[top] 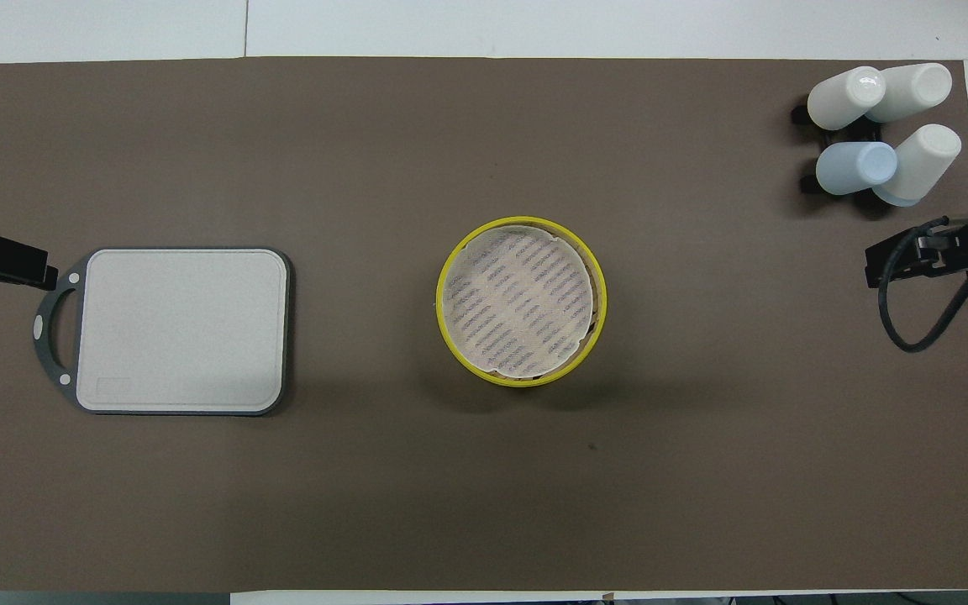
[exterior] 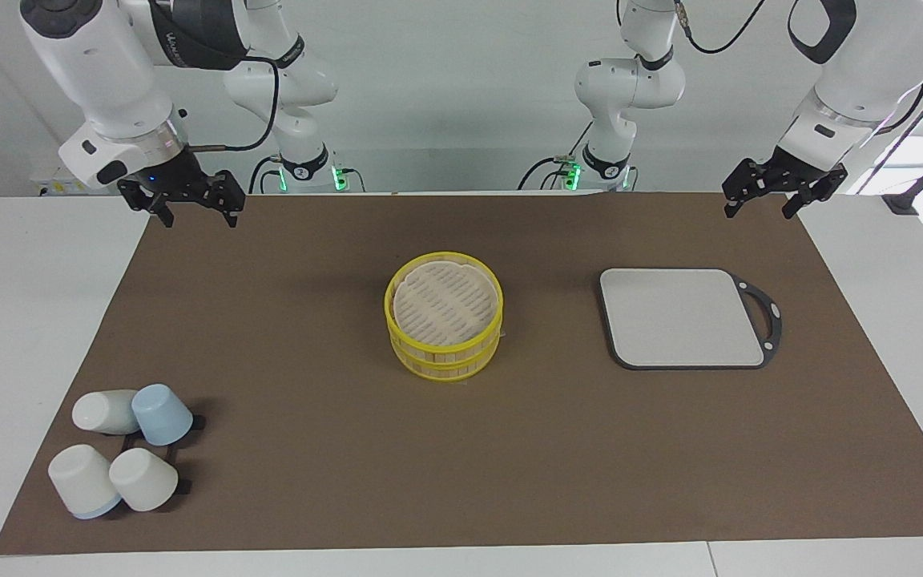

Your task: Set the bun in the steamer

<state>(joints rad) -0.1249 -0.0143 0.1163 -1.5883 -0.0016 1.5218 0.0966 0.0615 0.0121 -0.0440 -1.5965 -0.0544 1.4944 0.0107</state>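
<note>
At the middle of the brown mat lay the steamer point(exterior: 444, 326), its yellow rim around a slatted tan surface; we could find no bun in either view. Our left pincer point(exterior: 758, 204) hung wide and empty over the mat's edge by the grey board point(exterior: 678, 317). Our right pincer point(exterior: 197, 215) hung likewise, well apart from the cups point(exterior: 121, 459).

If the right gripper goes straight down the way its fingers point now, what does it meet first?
Probably only the brown mat, near its edge. The right gripper, open, hangs over that corner at the right arm's end; nothing else shows beneath it.
</note>
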